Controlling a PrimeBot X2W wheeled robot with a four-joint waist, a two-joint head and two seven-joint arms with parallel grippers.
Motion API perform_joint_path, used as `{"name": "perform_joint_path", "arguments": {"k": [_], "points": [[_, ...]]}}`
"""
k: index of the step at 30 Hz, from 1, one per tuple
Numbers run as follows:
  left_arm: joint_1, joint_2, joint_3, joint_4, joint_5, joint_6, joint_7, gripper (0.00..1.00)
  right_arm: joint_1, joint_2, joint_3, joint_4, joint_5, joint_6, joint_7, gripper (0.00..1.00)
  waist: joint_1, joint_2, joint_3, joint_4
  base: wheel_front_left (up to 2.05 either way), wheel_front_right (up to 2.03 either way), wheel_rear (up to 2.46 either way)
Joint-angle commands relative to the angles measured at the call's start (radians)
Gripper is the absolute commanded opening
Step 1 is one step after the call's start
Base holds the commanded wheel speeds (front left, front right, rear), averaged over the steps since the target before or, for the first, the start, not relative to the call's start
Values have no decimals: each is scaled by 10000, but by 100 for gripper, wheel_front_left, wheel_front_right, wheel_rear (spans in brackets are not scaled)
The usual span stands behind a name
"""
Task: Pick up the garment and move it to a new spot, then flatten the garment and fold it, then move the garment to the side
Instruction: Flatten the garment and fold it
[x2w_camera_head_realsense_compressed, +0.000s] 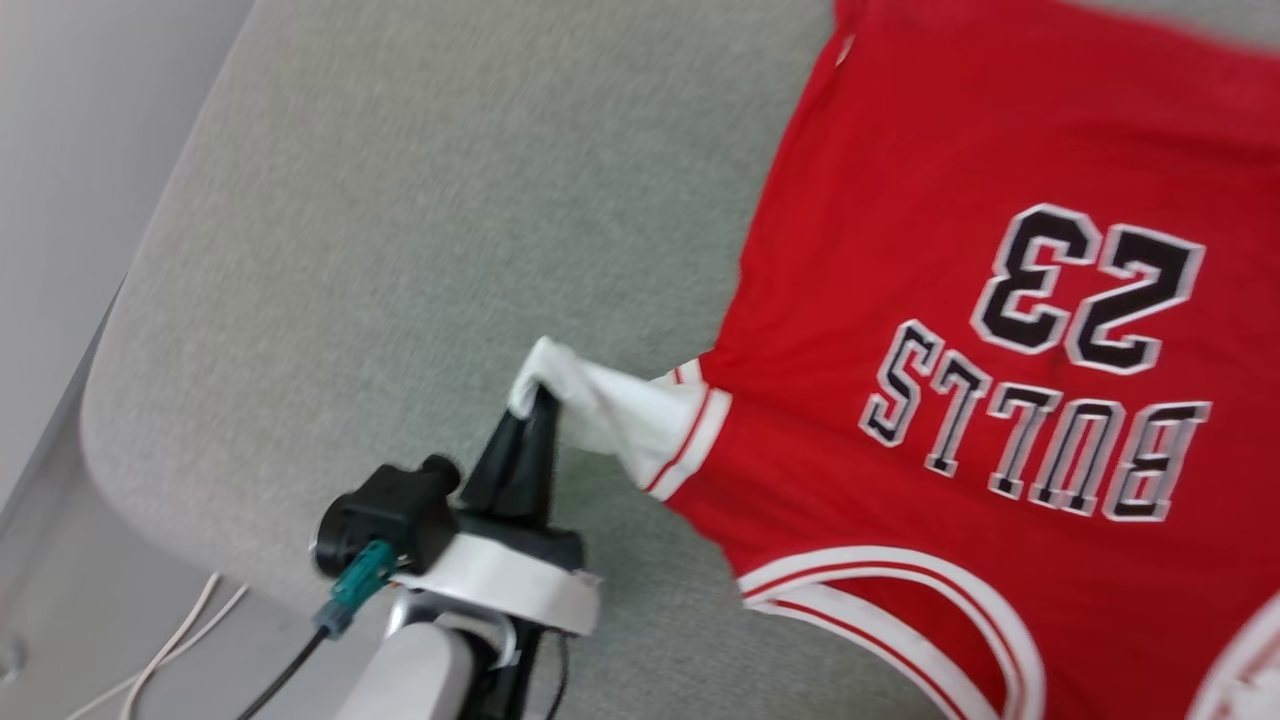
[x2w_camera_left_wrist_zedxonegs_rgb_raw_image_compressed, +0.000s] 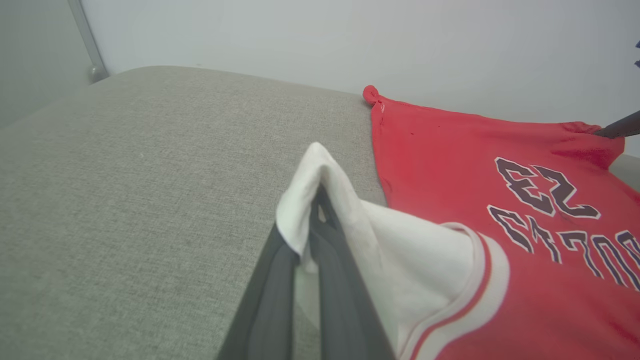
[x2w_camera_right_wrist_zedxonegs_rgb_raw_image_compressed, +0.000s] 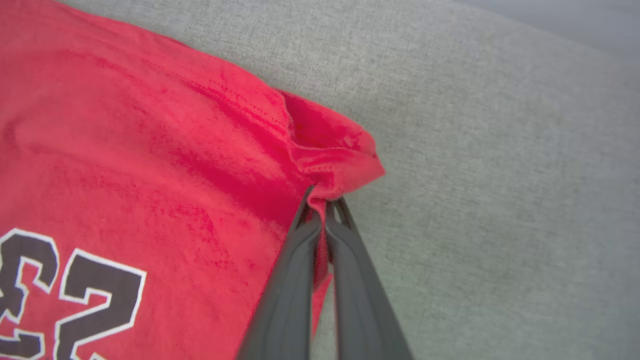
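Note:
The garment is a red jersey with black white-outlined "BULLS 23" lettering, spread front up over the right half of a grey cushion. My left gripper is shut on the end of its white sleeve, holding that sleeve stretched out to the left; the left wrist view has the white cloth draped over the closed fingertips of the left gripper. My right gripper is shut on a bunched red hem corner of the garment, at the garment's far right edge. A dark fingertip of the right gripper pokes in at that corner.
The grey fabric cushion has open surface left of the jersey. Its rounded front-left corner drops to a pale floor with white and black cables. A pale wall rises behind the cushion.

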Motion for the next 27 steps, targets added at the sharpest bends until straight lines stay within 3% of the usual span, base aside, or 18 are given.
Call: {"name": "perform_joint_path", "arguments": {"k": [1, 7, 14, 22, 23, 24, 25, 27], "points": [[160, 140, 121, 80, -50, 102, 33, 0, 335, -126, 245, -233, 117, -7, 29, 0, -1, 0, -883, -800, 0, 0, 0], [775, 642, 683, 367, -319, 428, 319, 0, 2401, -697, 1636, -1844, 1174, -7, 257, 0, -1, 0, -2204, -2071, 0, 0, 0], [1714, 1215, 1209, 39, -568, 787, 735, 0, 5889, -1034, 1867, -3771, 2140, -10, 613, 0, -1, 0, -3113, -3444, 0, 0, 0], [2436, 1537, 1531, -542, -848, 1096, 1226, 0, 9556, 75, 1110, -4213, 2827, -9, 410, 0, -1, 0, -3405, -4374, 0, 0, 0], [2456, 1560, 1512, -614, -822, 1114, 1279, 0, 9770, 284, 1047, -4190, 2831, -7, 217, 5, -1, 0, -3394, -4434, 0, 0, 0], [2492, 1579, 1509, -667, -814, 1141, 1314, 0, 9945, 540, 971, -4143, 2916, -7, 17, 71, -1, 0, -3386, -4502, 0, 0, 0], [2533, 1616, 1478, -704, -793, 1149, 1397, 0, 10075, 752, 897, -4133, 2966, -7, -216, 100, -1, 0, -3379, -4563, 0, 0, 0], [2567, 1717, 1432, -816, -644, 1238, 1492, 0, 10128, 1023, 671, -4279, 2980, -7, -972, 100, -1, 0, -3357, -4673, 0, 0, 0]]}}
